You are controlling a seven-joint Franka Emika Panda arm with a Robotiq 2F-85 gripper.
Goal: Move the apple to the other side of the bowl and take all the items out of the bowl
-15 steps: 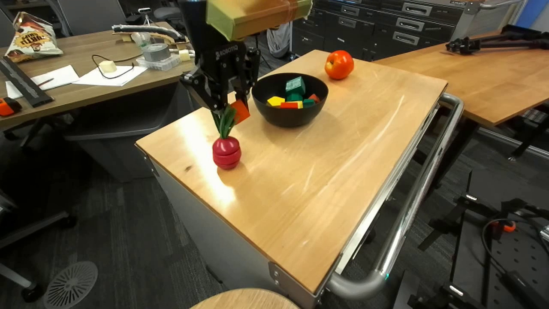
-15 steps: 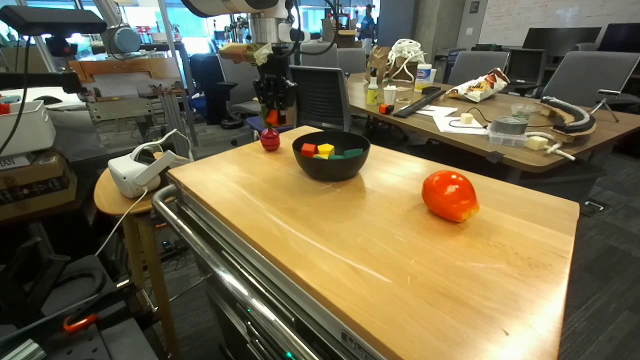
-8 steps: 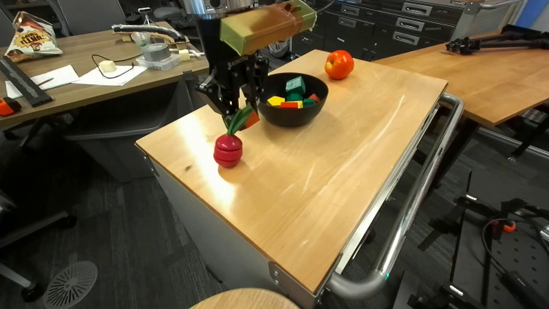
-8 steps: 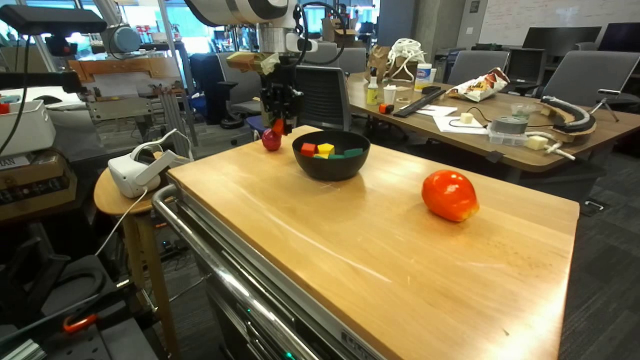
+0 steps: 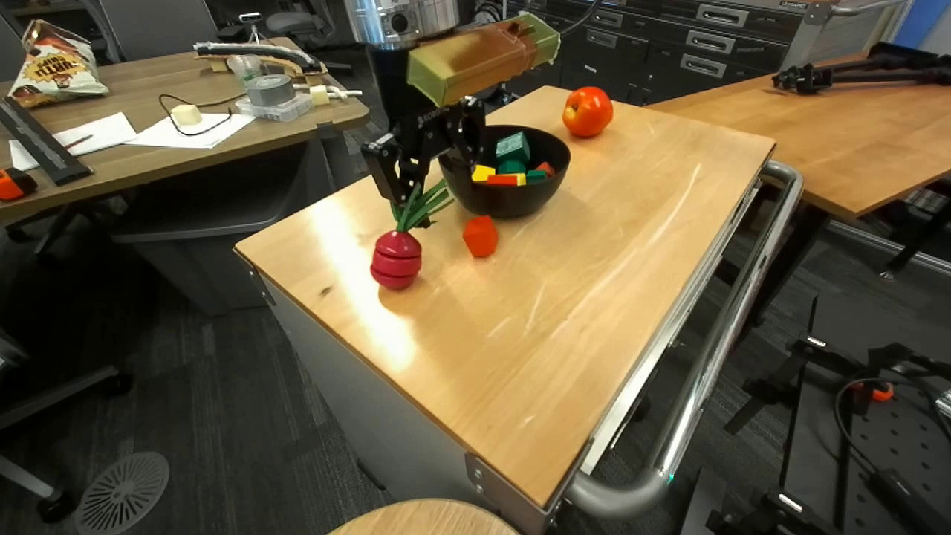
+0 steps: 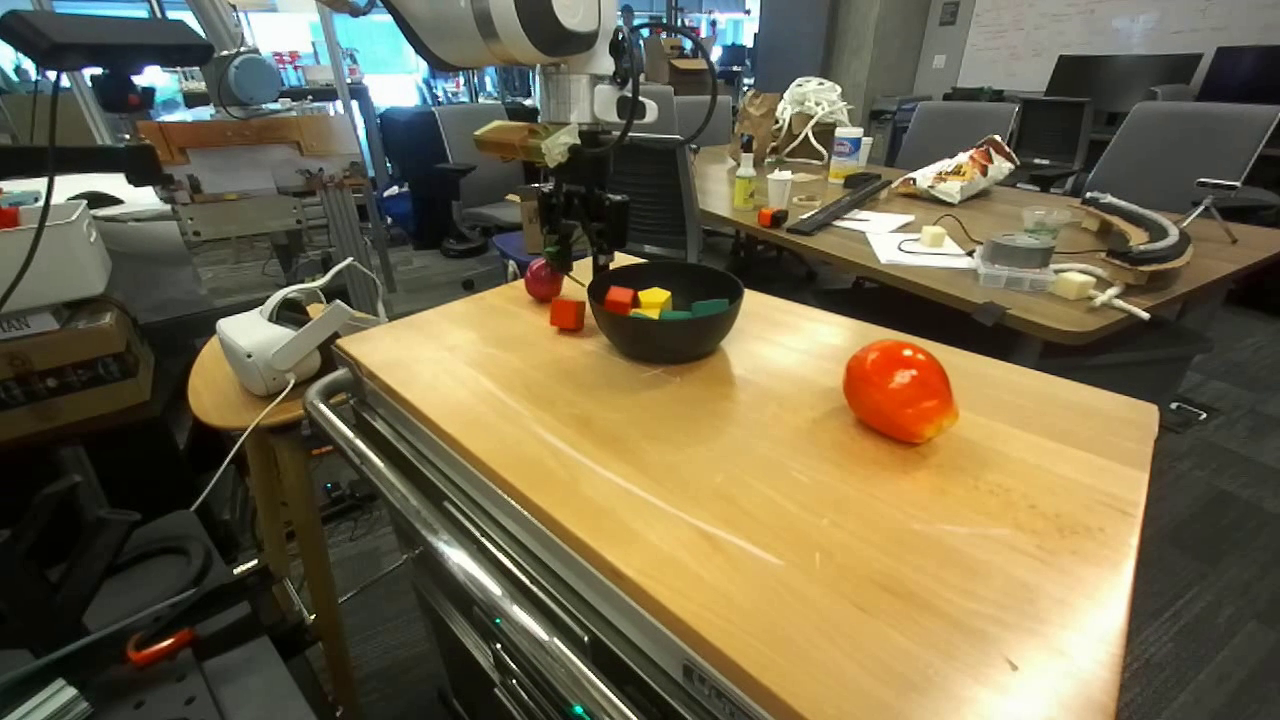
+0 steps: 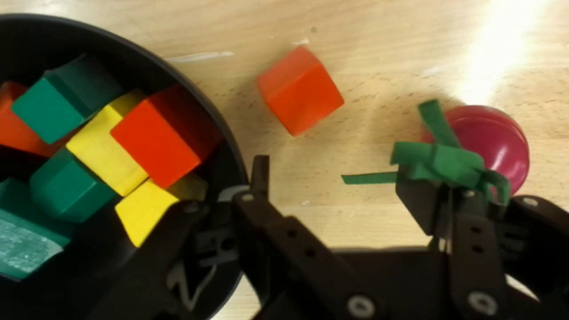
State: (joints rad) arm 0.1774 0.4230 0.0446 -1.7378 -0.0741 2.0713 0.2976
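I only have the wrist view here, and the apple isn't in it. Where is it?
Observer: In both exterior views the apple rests on the tabletop, with the bowl between it and the dark-red fruit.
Operator: That fruit shows me little more than its top and its green leaves. Upright or lying on its side?
Observer: Upright: an exterior view shows it standing on the tabletop, leaves uppermost.

Top centre, exterior view: white rounded arm link, looped black cable, silver cylindrical wrist, yellowish block. Gripper black; round silver screws at bottom of wrist view.
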